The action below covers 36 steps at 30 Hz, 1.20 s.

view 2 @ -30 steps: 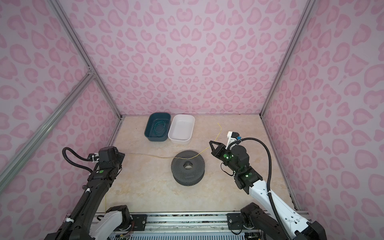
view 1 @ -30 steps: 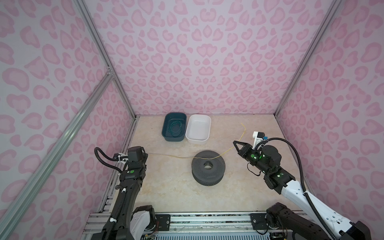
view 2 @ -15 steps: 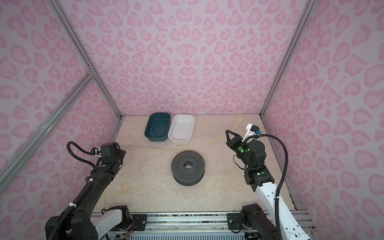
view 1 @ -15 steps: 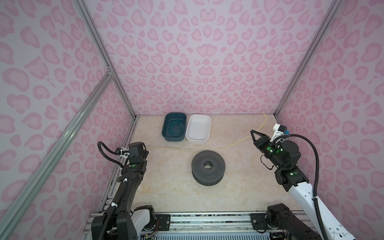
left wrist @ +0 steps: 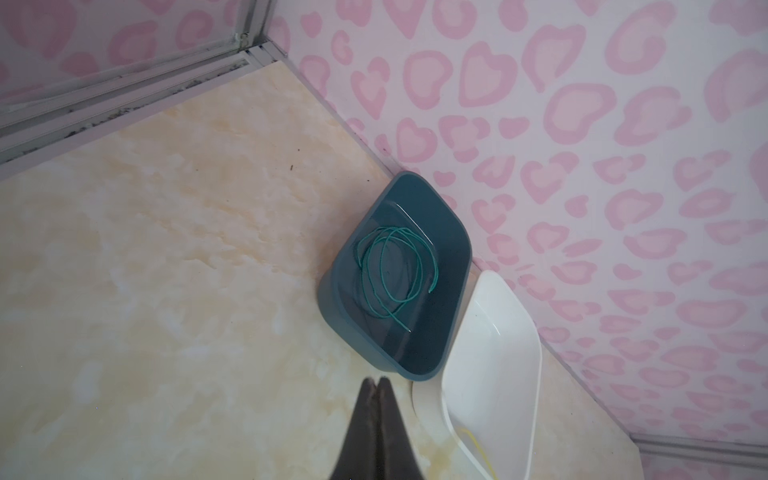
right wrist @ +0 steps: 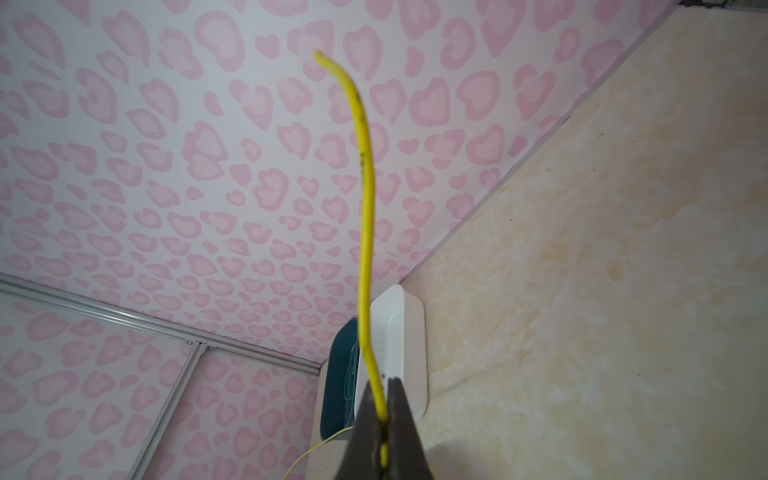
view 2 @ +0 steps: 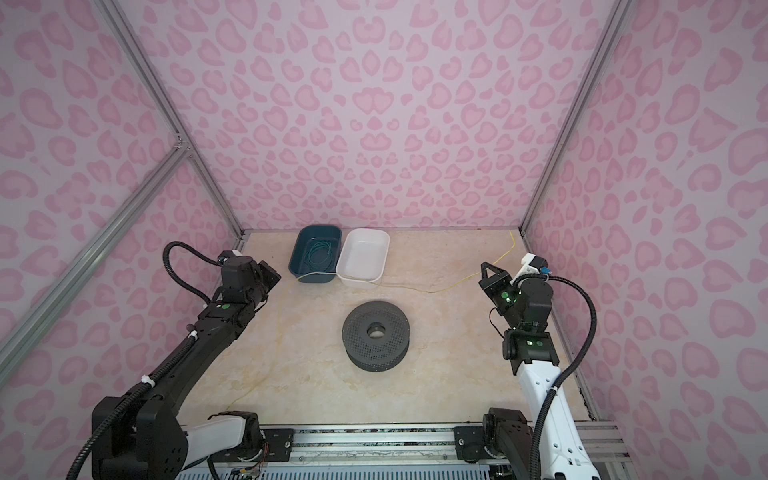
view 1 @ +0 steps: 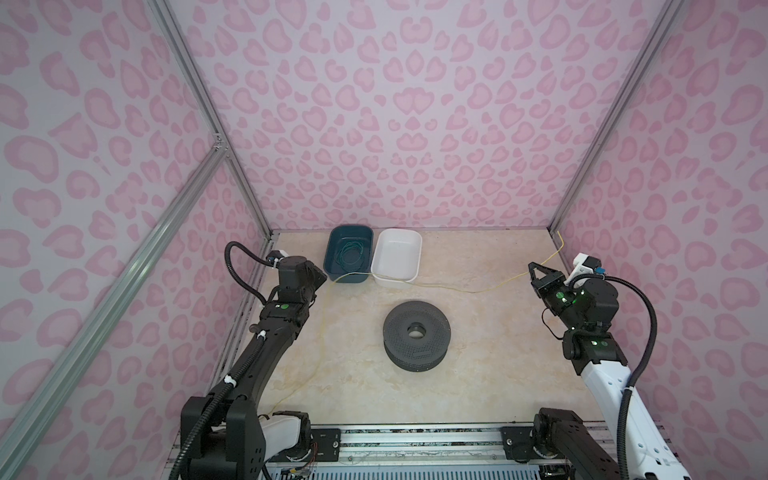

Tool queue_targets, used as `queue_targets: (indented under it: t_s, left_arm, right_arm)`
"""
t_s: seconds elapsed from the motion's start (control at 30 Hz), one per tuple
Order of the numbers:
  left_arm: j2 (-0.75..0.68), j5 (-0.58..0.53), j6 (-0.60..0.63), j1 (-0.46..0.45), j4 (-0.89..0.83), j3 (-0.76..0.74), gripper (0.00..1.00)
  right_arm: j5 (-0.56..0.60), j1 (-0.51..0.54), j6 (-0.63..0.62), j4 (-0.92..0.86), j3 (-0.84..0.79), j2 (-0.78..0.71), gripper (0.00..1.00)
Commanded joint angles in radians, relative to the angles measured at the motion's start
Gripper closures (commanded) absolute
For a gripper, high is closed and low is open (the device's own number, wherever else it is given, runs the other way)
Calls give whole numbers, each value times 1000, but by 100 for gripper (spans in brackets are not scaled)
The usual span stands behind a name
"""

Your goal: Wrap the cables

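Right end effector clamped on the yellow wire. Left end effector: jaws together, positioned near the teal bin.

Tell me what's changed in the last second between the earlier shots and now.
The right gripper, shut on the yellow wire, swung away from the spool toward the right wall, drawing it out in front of the white bin. The left gripper advanced toward the teal bin and closed, on nothing visible. Spool, both bins and the green wire stayed put.
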Motion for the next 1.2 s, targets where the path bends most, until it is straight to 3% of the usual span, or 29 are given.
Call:
queue_targets:
  t_s: [0.0, 0.13, 0.23, 0.4, 0.47, 0.53, 0.67, 0.7, 0.8, 0.9, 1.0, 1.17]
  left_arm:
    - [4, -23, 75, -62, 68, 12, 96]
    - [12, -55, 116, -131, 69, 19, 96]
    - [-2, -13, 111, -141, 47, 11, 94]
    - [-104, -24, 162, -152, -58, -2, 65]
    - [-146, -72, 170, -156, -165, 13, 49]
    - [-192, -120, 153, -155, -256, -7, 40]
    - [-331, -101, 94, -158, -330, -143, 18]
    - [-361, -107, 71, -161, -335, -184, 8]
    - [-412, -193, 43, -160, -357, -259, 2]
    - [-410, -148, 84, -156, -322, -268, 2]
    - [-300, -65, 170, -156, -348, -204, 18]
    - [-183, -21, 239, -157, -333, -168, 28]
  right_arm:
    - [-41, -23, 5, 15, -36, 21, 100]
    - [-38, -39, 5, 24, -87, 45, 100]
    - [-52, -42, 11, 30, -103, 52, 100]
    - [-45, -41, -35, -33, -71, 17, 95]
    - [-44, -41, -52, -59, -49, 3, 94]
    - [-37, -41, -64, -76, -35, -2, 95]
    - [-51, -39, -61, -62, -41, 9, 94]
    - [-53, -39, -58, -60, -43, 13, 93]
    - [-62, -38, -47, -39, -50, 18, 93]
    - [-69, -29, -55, -51, -34, 17, 92]
    - [-68, -20, -56, -64, -26, 13, 90]
    - [-62, -4, -49, -57, -30, 11, 90]
